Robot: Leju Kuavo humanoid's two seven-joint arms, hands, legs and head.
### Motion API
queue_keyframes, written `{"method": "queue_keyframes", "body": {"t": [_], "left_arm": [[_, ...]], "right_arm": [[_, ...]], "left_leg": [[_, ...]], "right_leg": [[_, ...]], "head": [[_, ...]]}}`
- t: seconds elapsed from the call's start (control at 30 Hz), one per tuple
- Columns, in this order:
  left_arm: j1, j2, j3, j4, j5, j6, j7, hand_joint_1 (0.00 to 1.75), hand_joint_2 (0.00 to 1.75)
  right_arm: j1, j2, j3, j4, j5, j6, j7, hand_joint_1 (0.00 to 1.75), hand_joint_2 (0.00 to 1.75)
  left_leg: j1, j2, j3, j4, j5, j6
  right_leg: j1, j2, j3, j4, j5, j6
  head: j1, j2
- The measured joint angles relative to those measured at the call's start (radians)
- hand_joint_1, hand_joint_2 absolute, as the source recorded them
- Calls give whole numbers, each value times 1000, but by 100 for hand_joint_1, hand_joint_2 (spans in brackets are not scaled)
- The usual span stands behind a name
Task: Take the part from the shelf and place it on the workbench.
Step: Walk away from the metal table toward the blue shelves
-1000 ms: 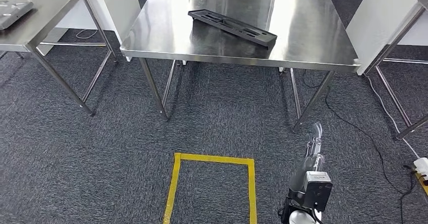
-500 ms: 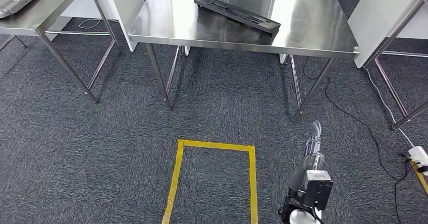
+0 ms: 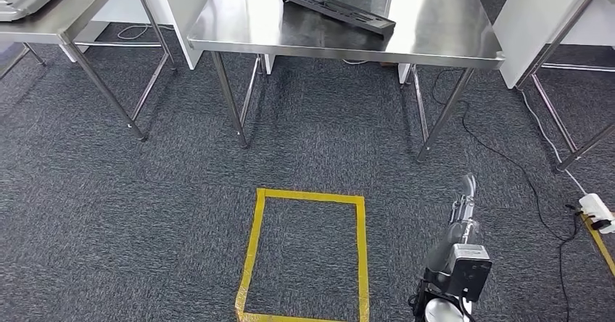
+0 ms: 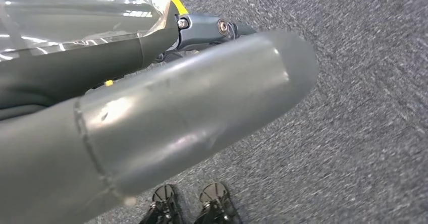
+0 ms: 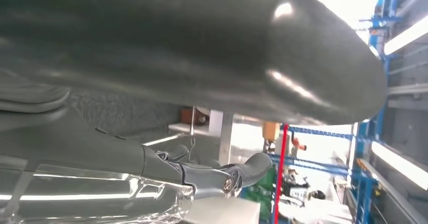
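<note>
The head view looks forward and steeply down from high on the robot, taking in the grey carpet point(image 3: 130, 213), a yellow tape rectangle point(image 3: 307, 253) close below, and the steel workbench point(image 3: 450, 35) farther ahead near the upper edge; the right hand point(image 3: 465, 195) hangs at the lower right. The left wrist view sits close behind the left hand point(image 4: 166, 118), aimed down at the carpet point(image 4: 363, 108), so it shares the floor with the head view. The right wrist view, just as close behind the right hand point(image 5: 217, 52), is turned and faces outward past the fingers point(image 5: 237, 176) toward distant blue racking point(image 5: 368, 173) and bright lights
</note>
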Motion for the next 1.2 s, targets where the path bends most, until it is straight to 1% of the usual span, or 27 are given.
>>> {"method": "queue_keyframes", "body": {"t": [0.07,0.13,0.17,0.2,0.23,0.3,0.37,0.4,0.43,0.5,0.53,0.6,0.67,0.7,0.73,0.77,0.8,0.87,0.9,0.93,0.97,1.0,1.03,1.07,1.13,1.17,1.2], "left_arm": [[2,2,-3,0,-2,-4,-1,0,0],[3,3,-6,0,-2,-6,-1,0,0],[3,4,-7,0,-2,-7,-1,0,0],[3,4,-8,0,-3,-8,-1,0,0],[3,4,-9,0,-4,-10,-2,0,0],[2,5,-14,0,-7,-14,-2,0,0],[1,6,-22,0,-11,-18,-2,0,0],[1,6,-25,0,-12,-20,-2,0,0],[1,7,-28,0,-12,-22,-2,0,0],[2,6,-30,0,-12,-23,-2,0,0],[2,6,-30,0,-13,-24,-2,0,0],[2,7,-31,0,-13,-25,-2,0,0],[2,8,-32,0,-15,-27,-1,0,0],[3,8,-33,0,-16,-28,-2,0,0],[3,8,-34,0,-18,-31,-2,0,0],[3,8,-36,0,-20,-34,-3,0,0],[2,8,-39,0,-24,-39,-4,0,0],[3,9,-48,0,-32,-50,-8,0,0],[3,10,-53,0,-38,-58,-9,0,0],[3,11,-57,0,-44,-67,-10,0,0],[5,13,-61,0,-49,-75,-10,0,0],[7,16,-66,0,-56,-83,-10,0,0],[10,18,-72,0,-62,-91,-10,0,0],[12,20,-77,0,-67,-97,-9,0,0],[15,24,-88,0,-78,-108,-8,0,0],[16,27,-92,0,-82,-111,-7,0,0],[16,29,-97,0,-85,-114,-7,0,0]], "right_arm": [[-2,-2,-2,2,-2,-2,-3,0,0],[-1,-5,-4,4,-3,-2,-4,0,0],[-1,-7,-4,5,-4,-3,-4,0,0],[-1,-9,-6,6,-5,-3,-4,0,0],[-1,-11,-7,8,-7,-4,-5,0,0],[-2,-15,-9,9,-13,-7,-5,0,0],[-3,-17,-12,9,-18,-11,-5,0,0],[-4,-19,-13,9,-20,-12,-6,0,0],[-6,-20,-14,9,-21,-13,-6,0,0],[-7,-23,-17,10,-22,-13,-7,0,0],[-7,-25,-18,10,-23,-13,-7,0,0],[-7,-30,-21,11,-24,-13,-6,0,0],[-6,-34,-21,12,-27,-13,-6,0,0],[-6,-37,-22,13,-29,-14,-7,0,0],[-6,-39,-23,13,-32,-15,-7,0,0],[-6,-41,-24,13,-35,-17,-8,0,0],[-6,-43,-26,13,-38,-20,-9,0,0],[-5,-45,-28,10,-43,-27,-11,0,0],[-2,-46,-30,7,-45,-31,-11,0,0],[2,-48,-32,5,-47,-35,-12,0,0],[9,-50,-36,3,-50,-40,-12,0,0],[16,-52,-40,1,-53,-45,-11,0,0],[25,-54,-45,-2,-56,-50,-11,0,0],[34,-56,-49,-6,-58,-54,-11,0,0],[54,-59,-57,-18,-61,-62,-12,0,0],[62,-60,-61,-24,-62,-64,-12,0,0],[69,-62,-65,-28,-62,-66,-12,0,0]], "left_leg": [[3,-5,-25,67,-83,-9],[4,-5,-52,196,-181,-16],[4,-5,-59,255,-201,-19],[4,-5,-53,288,-194,-20],[5,-5,-32,288,-169,-21],[7,-6,62,185,-123,-18],[5,-8,163,40,-135,-10],[2,-9,189,-3,-148,-5],[-2,-9,194,-20,-151,2],[-3,-5,171,-21,-131,22],[-3,-2,157,-22,-117,33],[-3,3,122,-23,-88,47],[-4,6,88,-21,-58,49],[-4,7,70,-19,-43,48],[-4,8,51,-17,-29,46],[-4,8,32,-14,-16,43],[-4,8,15,-11,-3,39],[-7,7,-8,-7,21,29],[-8,8,-12,-8,32,23],[-7,8,-14,-11,44,16],[-6,7,-15,-16,57,10],[-3,5,-20,-16,56,3],[-1,2,-28,-2,30,-3],[0,-1,-39,30,-15,-9],[3,-2,-65,152,-136,-18],[3,-2,-73,218,-169,-21],[3,-2,-72,271,-175,-23]], "right_leg": [[-8,-3,-20,-2,25,-21],[-4,-4,-48,0,49,-28],[-3,-5,-64,3,60,-28],[-3,-6,-81,8,71,-26],[-3,-6,-99,15,79,-24],[-2,-6,-132,31,94,-16],[1,-6,-152,44,109,-5],[2,-7,-157,47,117,3],[2,-8,-160,47,127,10],[1,-7,-171,51,128,20],[0,-5,-181,68,105,20],[-2,-1,-215,162,15,11],[-3,-1,-239,294,-54,16],[-4,-1,-236,336,-56,25],[-4,-1,-216,347,-39,37],[-4,-1,-179,320,-13,47],[-4,0,-123,257,3,50],[0,1,-1,87,-13,35],[3,1,34,27,-30,25],[6,1,48,-6,-39,15],[6,1,39,-13,-35,6],[4,-1,30,-12,-25,-3],[2,-3,19,-11,-12,-15],[-2,-4,6,-12,2,-24],[-1,-6,-22,-10,29,-35],[1,-6,-37,-8,42,-36],[2,-7,-54,-3,55,-35]], "head": [[-4,0],[-8,0],[-8,0],[-8,0],[-8,0],[-9,0],[-8,0],[-7,0],[-7,0],[-7,0],[-5,0],[-2,0],[1,0],[1,0],[1,0],[1,0],[2,0],[1,0],[-1,0],[-2,0],[-4,0],[-4,0],[-5,0],[-7,0],[-10,0],[-10,0],[-10,0]]}}
